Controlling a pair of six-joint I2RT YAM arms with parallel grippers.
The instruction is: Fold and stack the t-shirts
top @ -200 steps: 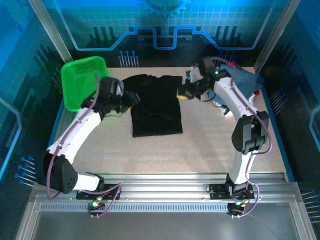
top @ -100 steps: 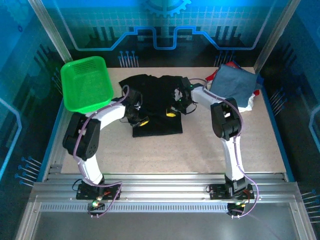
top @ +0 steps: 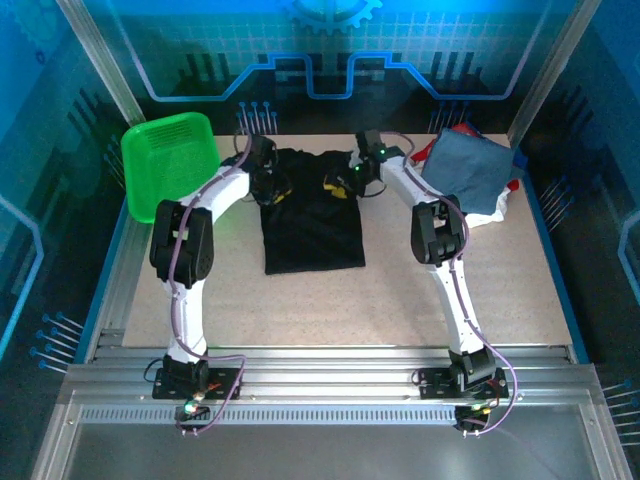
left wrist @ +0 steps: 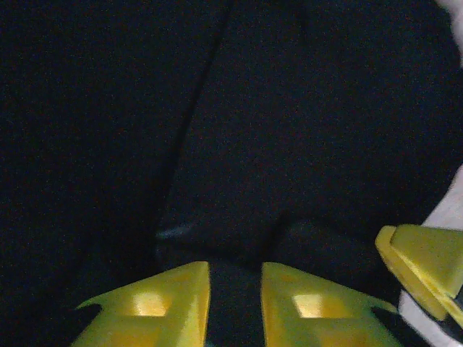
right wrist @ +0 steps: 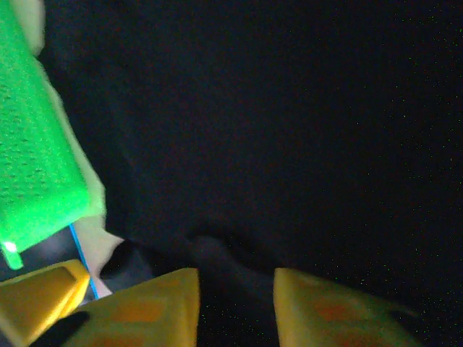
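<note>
Top view: left tool (top: 272,190) and right tool (top: 336,185) flank the far end of the black t-shirt (top: 312,230) on the surface (top: 400,295). Folded t-shirts (top: 470,165) lie to the right of the right tool.
Left wrist: the left tool is narrowly parted, with black cloth beneath it.
Right wrist: the right tool is parted, with cloth bunched just ahead.

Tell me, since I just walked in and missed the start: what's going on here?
Two robot arms are working on a black t-shirt lying on the table. The left gripper and right gripper sit low over its far end, cloth bunched just ahead of them; whether either grips it is unclear. A folded slate-blue shirt lies far right, a green basket far left.
</note>
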